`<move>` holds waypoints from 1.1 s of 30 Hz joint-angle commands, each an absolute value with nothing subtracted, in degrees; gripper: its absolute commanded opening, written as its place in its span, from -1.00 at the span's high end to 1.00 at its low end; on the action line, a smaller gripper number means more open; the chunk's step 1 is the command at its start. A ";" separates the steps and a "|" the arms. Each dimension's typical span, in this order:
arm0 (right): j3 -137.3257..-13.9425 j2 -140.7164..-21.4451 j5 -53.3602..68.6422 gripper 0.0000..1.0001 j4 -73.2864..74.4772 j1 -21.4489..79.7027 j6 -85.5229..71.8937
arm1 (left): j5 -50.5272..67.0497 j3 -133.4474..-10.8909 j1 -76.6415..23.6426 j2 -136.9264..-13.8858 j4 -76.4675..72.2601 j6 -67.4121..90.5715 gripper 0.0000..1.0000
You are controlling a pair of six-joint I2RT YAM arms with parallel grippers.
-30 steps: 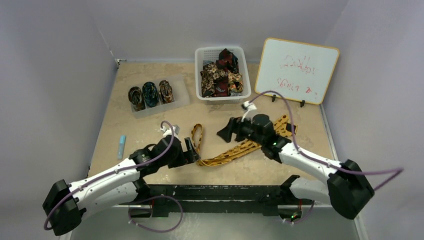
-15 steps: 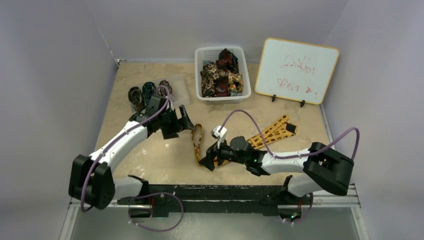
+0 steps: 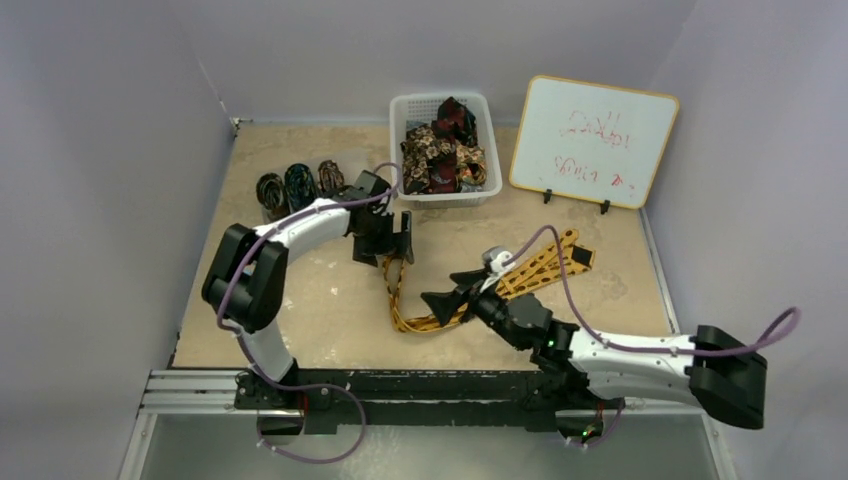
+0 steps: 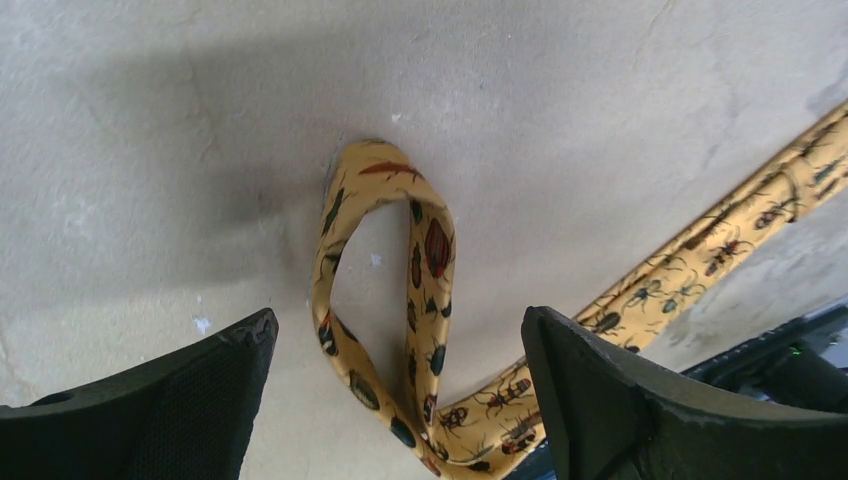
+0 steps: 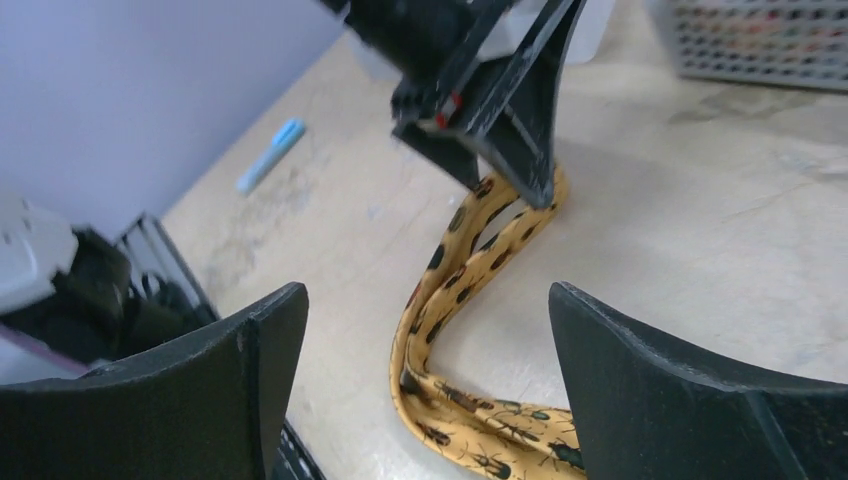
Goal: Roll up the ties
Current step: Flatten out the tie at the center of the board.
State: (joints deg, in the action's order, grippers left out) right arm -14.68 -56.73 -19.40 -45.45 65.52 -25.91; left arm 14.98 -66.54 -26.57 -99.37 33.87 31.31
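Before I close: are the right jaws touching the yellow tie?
Apart. Right wrist view: the right gripper stands open well above the yellow tie, which passes behind its right jaw.

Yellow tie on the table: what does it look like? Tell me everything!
The golden-yellow fabric necktie is narrow and soft-looking, printed with little beetles and bugs. It lies slack on the beige table, bent sharply midway, its folded middle curled into an upright loop. The open fingers of the left gripper straddle that loop without squeezing it.
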 commanded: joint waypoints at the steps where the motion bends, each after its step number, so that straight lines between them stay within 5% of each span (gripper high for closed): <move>1: -13.76 -49.41 -32.44 -0.87 -39.98 65.56 -29.58 | 11.17 -72.88 -28.73 -103.45 36.57 28.71 -0.82; 10: -15.95 -42.80 -41.16 -0.93 -29.61 65.50 -33.73 | 2.33 -78.98 -32.40 -111.76 43.14 28.90 -0.64; 17: -20.12 -50.27 -42.35 -0.97 -21.19 64.71 -41.36 | 1.15 -78.86 -32.43 -110.71 43.10 28.74 0.23; 23: -22.61 -59.82 -10.46 -0.83 -20.57 42.88 -45.12 | 2.53 -75.70 -30.66 -100.77 38.30 32.38 1.00; 33: -28.07 -71.91 8.58 -0.57 -17.54 29.03 -51.35 | 1.30 -42.41 -24.76 -63.53 22.74 51.86 1.00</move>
State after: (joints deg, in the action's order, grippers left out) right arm -26.22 -70.70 -1.61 -17.12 31.35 -47.57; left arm 1.85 -54.76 -24.08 -74.30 29.34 40.12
